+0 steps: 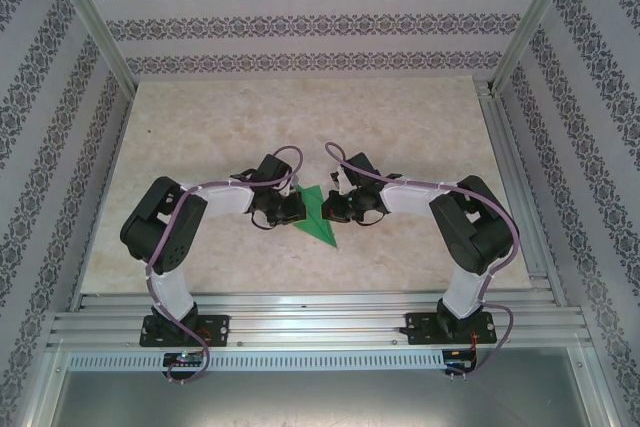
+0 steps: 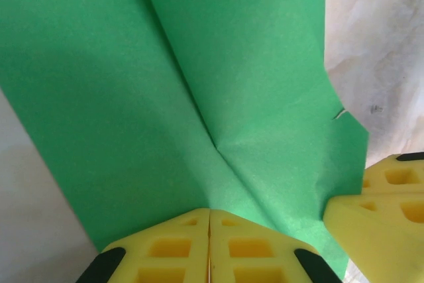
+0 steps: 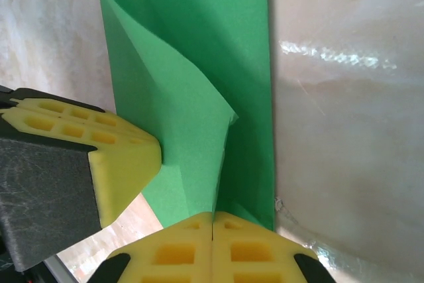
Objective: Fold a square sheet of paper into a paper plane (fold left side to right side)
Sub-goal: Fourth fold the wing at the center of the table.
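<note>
Both the left jaws and the right jaws are pressed together, tips at the green paper [image 1: 316, 217]; whether they pinch it cannot be told. It lies on the bench [image 1: 300, 117] between them, long axis far-to-near, point nearward, both arms equally close.

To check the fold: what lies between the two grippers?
The folded green paper lies between the left gripper and right gripper, seen in the top view.
</note>
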`<state>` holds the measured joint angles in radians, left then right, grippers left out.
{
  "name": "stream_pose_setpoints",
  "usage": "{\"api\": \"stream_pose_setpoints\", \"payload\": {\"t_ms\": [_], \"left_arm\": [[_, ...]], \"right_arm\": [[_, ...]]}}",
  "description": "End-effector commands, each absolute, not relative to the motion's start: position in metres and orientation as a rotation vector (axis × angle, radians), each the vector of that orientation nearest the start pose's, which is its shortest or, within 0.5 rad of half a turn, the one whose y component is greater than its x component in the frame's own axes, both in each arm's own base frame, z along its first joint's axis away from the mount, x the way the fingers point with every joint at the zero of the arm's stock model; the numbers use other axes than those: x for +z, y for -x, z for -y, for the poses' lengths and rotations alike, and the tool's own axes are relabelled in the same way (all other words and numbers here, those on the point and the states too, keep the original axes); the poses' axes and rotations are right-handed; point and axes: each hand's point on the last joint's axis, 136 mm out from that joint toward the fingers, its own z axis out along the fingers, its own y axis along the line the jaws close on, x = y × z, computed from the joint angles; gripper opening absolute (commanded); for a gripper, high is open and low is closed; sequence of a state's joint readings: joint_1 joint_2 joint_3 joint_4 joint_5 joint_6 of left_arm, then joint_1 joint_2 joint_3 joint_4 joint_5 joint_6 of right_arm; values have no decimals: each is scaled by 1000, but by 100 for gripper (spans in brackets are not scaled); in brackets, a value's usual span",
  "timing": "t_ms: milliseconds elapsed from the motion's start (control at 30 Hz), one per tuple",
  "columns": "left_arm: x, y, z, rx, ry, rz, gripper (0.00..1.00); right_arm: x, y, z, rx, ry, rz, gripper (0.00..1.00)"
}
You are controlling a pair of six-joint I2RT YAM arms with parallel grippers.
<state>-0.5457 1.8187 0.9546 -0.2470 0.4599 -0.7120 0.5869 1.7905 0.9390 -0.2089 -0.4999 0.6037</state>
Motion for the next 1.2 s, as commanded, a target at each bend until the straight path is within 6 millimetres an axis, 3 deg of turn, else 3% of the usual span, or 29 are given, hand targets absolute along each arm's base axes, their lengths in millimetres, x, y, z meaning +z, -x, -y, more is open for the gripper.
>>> {"api": "stream_pose_setpoints", "payload": {"t_ms": [0, 200, 533, 1167], "left_arm": [[-3, -286, 259, -852, 79, -2936, 9], [-13, -281, 251, -792, 76, -2968, 8], [-14, -281, 248, -757, 69, -2977, 9], [-10, -283, 248, -745, 56, -2977, 8]], "right_arm": [[40, -287, -292, 1037, 189, -2790, 4], [42, -291, -291, 1033, 188, -2784, 4], [51, -297, -290, 1026, 191, -2766, 4], [15, -294, -279, 949, 173, -2850, 4]]}}
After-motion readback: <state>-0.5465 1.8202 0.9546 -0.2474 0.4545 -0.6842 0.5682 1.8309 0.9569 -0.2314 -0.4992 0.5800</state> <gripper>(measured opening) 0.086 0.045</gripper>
